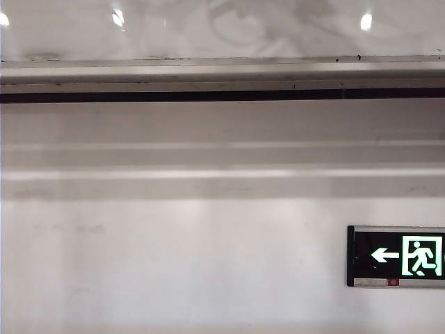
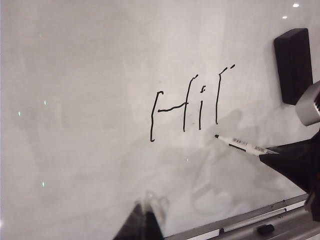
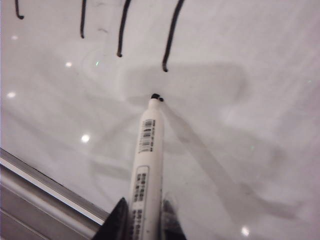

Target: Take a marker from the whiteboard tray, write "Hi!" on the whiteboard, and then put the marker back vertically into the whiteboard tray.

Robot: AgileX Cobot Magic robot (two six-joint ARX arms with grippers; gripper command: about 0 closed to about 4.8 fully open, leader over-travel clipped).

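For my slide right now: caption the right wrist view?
Right gripper holds the marker, tip just below the strokes on the whiteboard.

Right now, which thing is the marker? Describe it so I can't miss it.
On the whiteboard, look just below the handwritten "Hi!". The marker is held in the right gripper, tip at the board. Its slim white barrel sets it apart from the blocky black eraser.

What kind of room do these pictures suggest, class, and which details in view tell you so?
Probably a classroom or office: a wall-mounted whiteboard with "Hi!" written on it, its metal tray, an eraser, and a lit exit sign. The right gripper holds a marker.
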